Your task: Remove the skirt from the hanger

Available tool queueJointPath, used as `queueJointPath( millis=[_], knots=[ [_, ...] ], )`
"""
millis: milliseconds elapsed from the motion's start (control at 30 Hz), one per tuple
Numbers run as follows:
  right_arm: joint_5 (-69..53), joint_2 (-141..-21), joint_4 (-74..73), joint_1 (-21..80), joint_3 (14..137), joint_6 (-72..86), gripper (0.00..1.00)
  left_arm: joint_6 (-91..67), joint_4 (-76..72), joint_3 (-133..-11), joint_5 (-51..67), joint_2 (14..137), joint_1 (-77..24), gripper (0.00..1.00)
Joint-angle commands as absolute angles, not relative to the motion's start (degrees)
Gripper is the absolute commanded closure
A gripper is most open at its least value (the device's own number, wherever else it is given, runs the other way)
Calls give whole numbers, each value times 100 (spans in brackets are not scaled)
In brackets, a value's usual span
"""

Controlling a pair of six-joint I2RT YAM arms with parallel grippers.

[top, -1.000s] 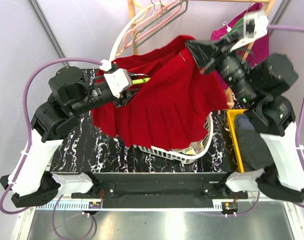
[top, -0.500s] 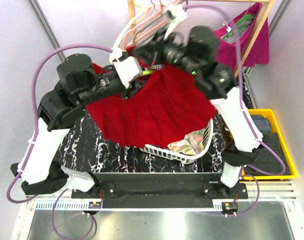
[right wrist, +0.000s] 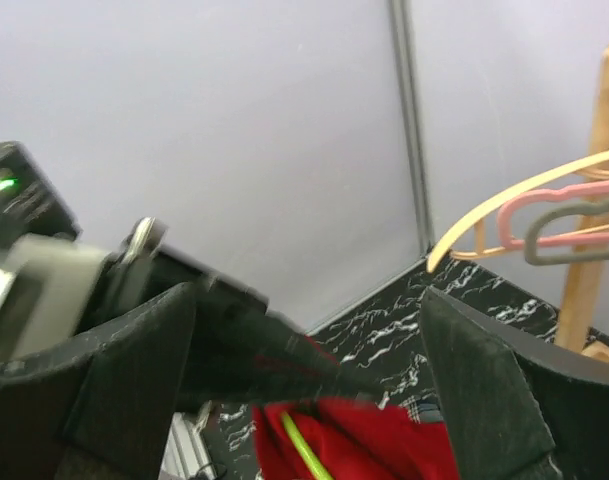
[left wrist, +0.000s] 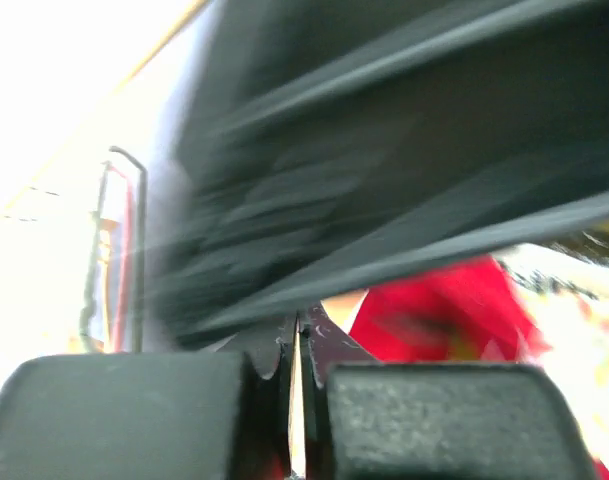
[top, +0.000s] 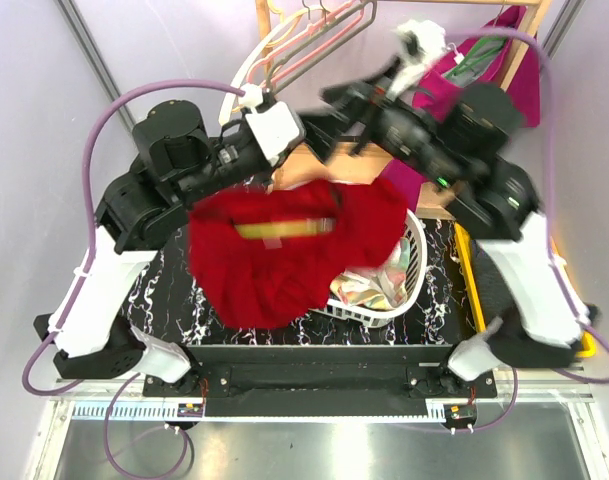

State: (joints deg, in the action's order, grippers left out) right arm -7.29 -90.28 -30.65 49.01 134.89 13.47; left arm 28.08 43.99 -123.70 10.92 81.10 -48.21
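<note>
Below both tools, I see the red skirt (top: 274,270) sagging over the white basket (top: 418,265) and the surface (top: 169,292), with a yellow-green band showing at its waist. My left tool (left wrist: 296,335) is pinched shut; my right tool (right wrist: 306,295) gapes wide.

The left arm (top: 104,290) and right arm (top: 536,290) both carry white shell links low down and bulky black joint housings higher up. A purple cable (top: 109,113) loops along each of the 2. White camera blocks (top: 276,127) cap the wrists. The right hand (right wrist: 309,300) has matte black wedge fingers (right wrist: 479,395); the left hand (left wrist: 296,345) shows grainy black pads (left wrist: 134,415).
</note>
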Motion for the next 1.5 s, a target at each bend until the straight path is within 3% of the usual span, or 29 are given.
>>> queueJointPath(
  millis=[0, 33, 133, 300, 367, 500, 667, 800, 1067, 1467],
  knots=[
    [711, -7241, -1958, 5063, 12002, 1038, 0, 2612, 3165, -12296, 238, 8218, -4799, 100],
    [773, -6825, -1499, 5063, 10909, 1046, 0, 2558, 2999, -12348, 211, 8226, -4799, 100],
    [756, -5706, -624, 5063, 9549, 1265, 0, 2426, 2918, -12829, 325, 8437, -4799, 100],
    [659, -5221, -1508, 5063, 8887, 1722, 0, 2137, 3216, -13193, 474, 8658, -4799, 100],
    [441, -5160, -1887, 5063, 8658, 2090, 0, 2022, 3559, -12396, 798, 8134, -4799, 100],
    [-315, -5089, -2258, 5063, 7825, 2732, 0, 2730, 3970, -9571, 1703, 6656, -4877, 97],
    [-27, -4633, -2320, 5063, 6883, 2909, 0, 3917, 5000, -8018, 1881, 5135, -5185, 87],
    [229, -4623, -2311, 5063, 6794, 2900, 0, 4534, 5001, -6911, 1740, 4588, -5396, 78],
    [360, -4667, -2276, 5063, 6803, 2918, 0, 4764, 4528, -5864, 1723, 4869, -5686, 73],
    [527, -4421, -2276, 5063, 6557, 2935, 0, 4676, 3719, -5906, 1433, 6020, -5818, 75]
  ],
)
